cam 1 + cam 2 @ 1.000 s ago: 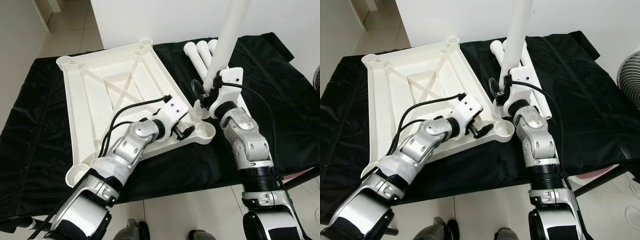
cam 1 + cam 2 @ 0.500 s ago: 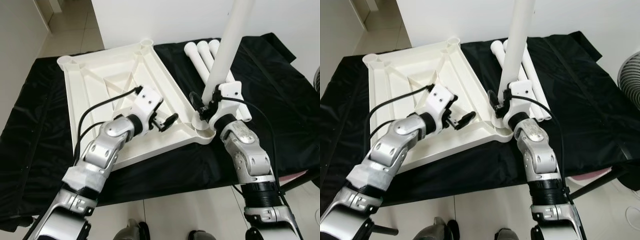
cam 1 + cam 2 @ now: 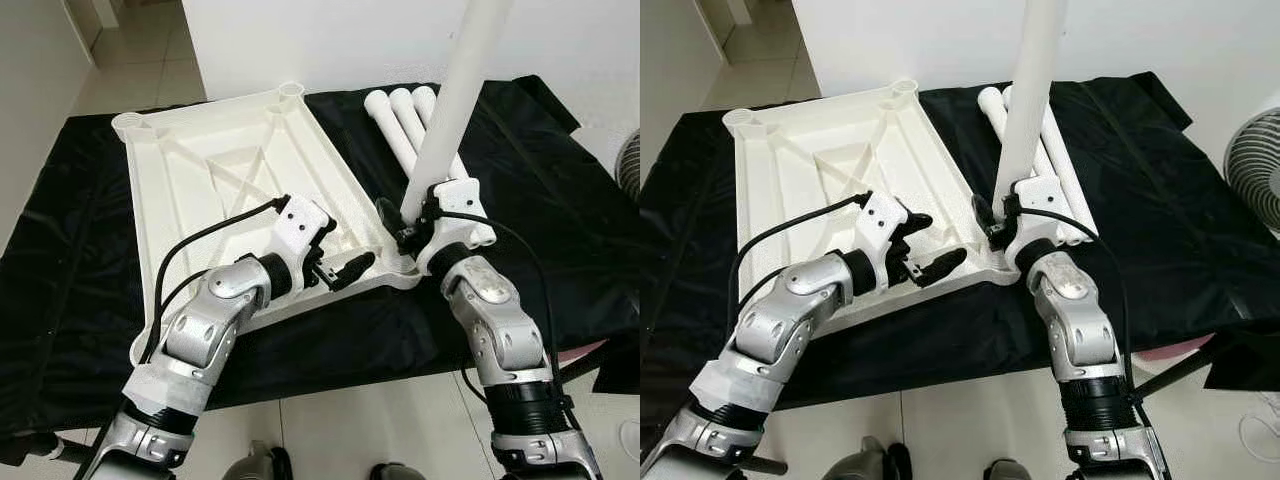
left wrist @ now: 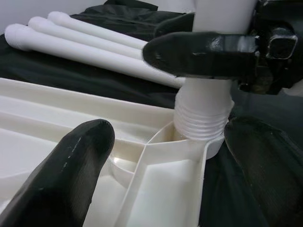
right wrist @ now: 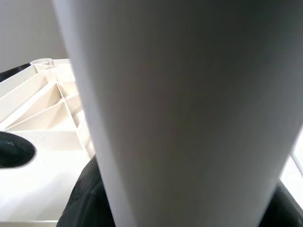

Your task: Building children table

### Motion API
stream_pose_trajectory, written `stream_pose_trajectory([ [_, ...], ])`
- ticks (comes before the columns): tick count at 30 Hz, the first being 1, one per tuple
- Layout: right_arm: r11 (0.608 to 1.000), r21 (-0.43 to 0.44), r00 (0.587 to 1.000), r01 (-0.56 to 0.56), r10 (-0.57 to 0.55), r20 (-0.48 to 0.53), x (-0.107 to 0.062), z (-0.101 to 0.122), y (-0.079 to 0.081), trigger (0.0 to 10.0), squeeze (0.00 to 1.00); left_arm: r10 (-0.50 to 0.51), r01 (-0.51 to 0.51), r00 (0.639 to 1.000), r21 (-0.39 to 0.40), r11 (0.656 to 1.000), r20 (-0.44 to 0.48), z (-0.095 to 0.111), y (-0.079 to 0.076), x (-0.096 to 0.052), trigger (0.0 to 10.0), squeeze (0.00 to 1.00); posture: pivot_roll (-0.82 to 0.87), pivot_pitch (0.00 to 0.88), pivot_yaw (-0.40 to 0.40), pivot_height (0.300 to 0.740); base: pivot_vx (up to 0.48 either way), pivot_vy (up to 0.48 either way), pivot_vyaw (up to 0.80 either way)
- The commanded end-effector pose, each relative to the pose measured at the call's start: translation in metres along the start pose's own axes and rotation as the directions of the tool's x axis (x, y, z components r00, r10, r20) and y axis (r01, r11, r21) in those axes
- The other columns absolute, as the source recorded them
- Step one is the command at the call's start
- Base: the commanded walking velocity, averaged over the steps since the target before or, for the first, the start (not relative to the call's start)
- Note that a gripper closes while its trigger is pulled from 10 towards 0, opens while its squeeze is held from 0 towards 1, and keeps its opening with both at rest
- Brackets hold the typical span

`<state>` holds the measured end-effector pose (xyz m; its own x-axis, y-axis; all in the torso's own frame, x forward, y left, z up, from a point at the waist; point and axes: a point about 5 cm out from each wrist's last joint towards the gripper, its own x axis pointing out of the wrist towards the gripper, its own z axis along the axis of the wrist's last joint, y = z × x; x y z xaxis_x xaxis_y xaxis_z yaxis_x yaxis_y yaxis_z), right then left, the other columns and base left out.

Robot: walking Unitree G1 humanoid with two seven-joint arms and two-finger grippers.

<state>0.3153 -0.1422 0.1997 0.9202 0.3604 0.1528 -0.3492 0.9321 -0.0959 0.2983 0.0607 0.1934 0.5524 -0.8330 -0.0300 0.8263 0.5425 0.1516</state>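
The white plastic tabletop [image 3: 200, 170] lies upside down on a black-covered table [image 3: 70, 250]. My right gripper [image 3: 405, 222] is shut on a long white leg [image 3: 455, 110] and holds it upright. The leg's threaded end [image 4: 202, 118] stands in the socket at the tabletop's near right corner [image 4: 189, 142]. My left gripper [image 3: 342, 252] is open just left of that socket, above the tabletop's near edge, with nothing between its fingers [image 4: 71, 170]. In the right wrist view the leg [image 5: 180, 113] is very close, with tabletop ribs [image 5: 42, 118] beside it.
Three spare white legs [image 3: 400, 120] lie side by side on the cloth behind the held leg. A fan [image 3: 1250, 170] stands off the table's right side. The table's front edge runs just below my arms, with tiled floor beneath.
The leg's lower end has come down into the corner socket. My left gripper pulled back over the tabletop, then returned beside the socket, still open. The tabletop has turned slightly.
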Motion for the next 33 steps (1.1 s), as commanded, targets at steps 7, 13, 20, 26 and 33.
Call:
stream_pose_trajectory([
  [7,0.998,0.015,0.994,0.060,-0.058,-0.092,-0.009,-0.023,-0.009,10.0,0.00,0.012,-0.013,1.000,-0.043,0.999,-0.016,0.000,-0.009,-0.001,10.0,0.00,-0.09,0.128,0.056,0.740,0.000,0.000,0.00],
  [13,0.999,-0.037,0.998,-0.017,0.015,-0.055,-0.008,-0.025,0.000,10.0,0.00,-0.077,0.074,0.996,-0.064,0.995,-0.041,-0.006,-0.028,0.001,10.0,0.00,-0.09,0.131,0.058,0.740,0.000,0.000,0.00],
  [20,0.990,-0.050,0.991,-0.130,0.128,-0.033,-0.015,-0.028,0.010,10.0,0.00,-0.097,0.092,0.993,-0.077,0.993,-0.061,-0.008,-0.034,0.000,10.0,0.00,-0.09,0.136,0.060,0.740,0.000,0.000,0.00],
  [26,0.990,-0.036,0.990,-0.134,0.132,-0.038,-0.021,-0.034,0.009,10.0,0.00,-0.090,0.085,0.994,-0.083,0.993,-0.064,-0.007,-0.033,-0.001,10.0,0.00,-0.09,0.143,0.064,0.740,0.000,0.000,0.00],
  [33,0.993,-0.019,0.993,-0.113,0.112,-0.040,-0.022,-0.037,0.005,10.0,0.00,-0.088,0.082,0.994,-0.083,0.993,-0.068,-0.007,-0.033,-0.002,10.0,0.00,-0.09,0.144,0.065,0.740,0.000,0.000,0.00],
])
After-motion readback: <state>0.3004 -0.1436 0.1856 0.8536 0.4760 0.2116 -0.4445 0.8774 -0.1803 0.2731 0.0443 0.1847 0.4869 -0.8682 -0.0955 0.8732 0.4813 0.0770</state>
